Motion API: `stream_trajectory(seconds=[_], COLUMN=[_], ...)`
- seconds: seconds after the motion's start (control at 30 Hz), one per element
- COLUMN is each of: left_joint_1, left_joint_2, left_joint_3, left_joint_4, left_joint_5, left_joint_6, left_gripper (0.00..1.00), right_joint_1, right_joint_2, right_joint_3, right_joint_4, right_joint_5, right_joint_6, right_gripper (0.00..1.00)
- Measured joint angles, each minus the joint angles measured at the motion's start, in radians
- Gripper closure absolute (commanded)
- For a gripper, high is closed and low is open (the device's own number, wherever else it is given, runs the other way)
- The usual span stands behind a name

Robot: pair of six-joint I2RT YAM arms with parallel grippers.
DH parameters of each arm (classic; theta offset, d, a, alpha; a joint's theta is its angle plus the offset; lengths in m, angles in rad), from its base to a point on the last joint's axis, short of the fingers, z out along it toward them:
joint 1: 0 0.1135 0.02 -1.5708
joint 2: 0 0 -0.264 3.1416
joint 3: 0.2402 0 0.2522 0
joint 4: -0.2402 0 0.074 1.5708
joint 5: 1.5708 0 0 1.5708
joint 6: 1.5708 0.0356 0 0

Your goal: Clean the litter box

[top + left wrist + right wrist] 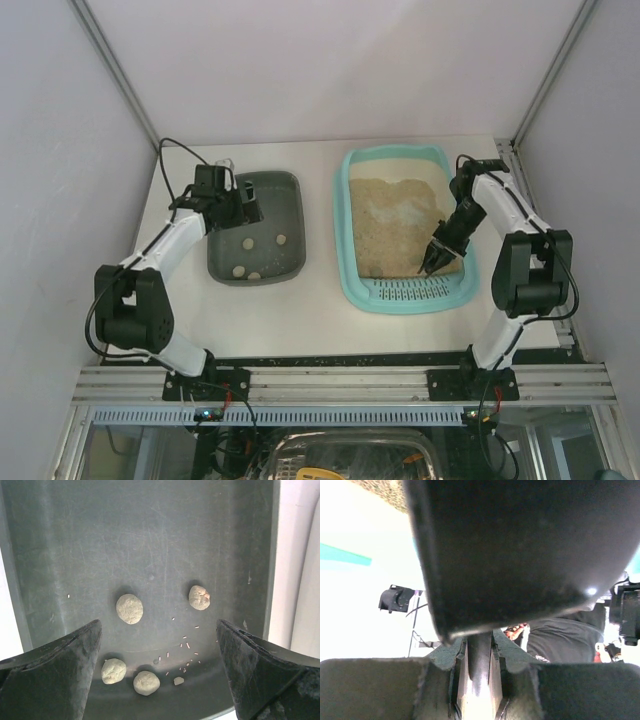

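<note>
The right gripper (437,258) is clamped narrow on the stem of a dark flat-bladed tool (520,555) (the blade fills its wrist view). Beneath it, on the white counter (320,320), sits the large turquoise plastic litter box (342,250), slotted end nearest. The left gripper (157,647), spread wide, hovers over a dark grey plastic tray (150,530) with pale round clumps (129,608) below it.

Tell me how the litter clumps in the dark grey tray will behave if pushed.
The clumps look rounded, so they would probably roll across the flat floor of the dark grey tray. Loose crumbs near them suggest they are brittle and may shed or break under a hard squeeze.
</note>
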Motion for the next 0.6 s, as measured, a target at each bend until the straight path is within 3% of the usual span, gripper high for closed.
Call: stream_trajectory(seconds=[0.6], left_joint_1=[0.018], left_joint_2=[0.033], left_joint_3=[0.002], left_joint_4=[-0.045], left_joint_5=[-0.014], left_joint_6=[0.034], left_gripper=[0.0], right_joint_1=[0.097], right_joint_2=[0.054], right_joint_3=[0.085], right_joint_4=[0.002], right_joint_5=[0.042], right_joint_6=[0.111], right_gripper=[1.0])
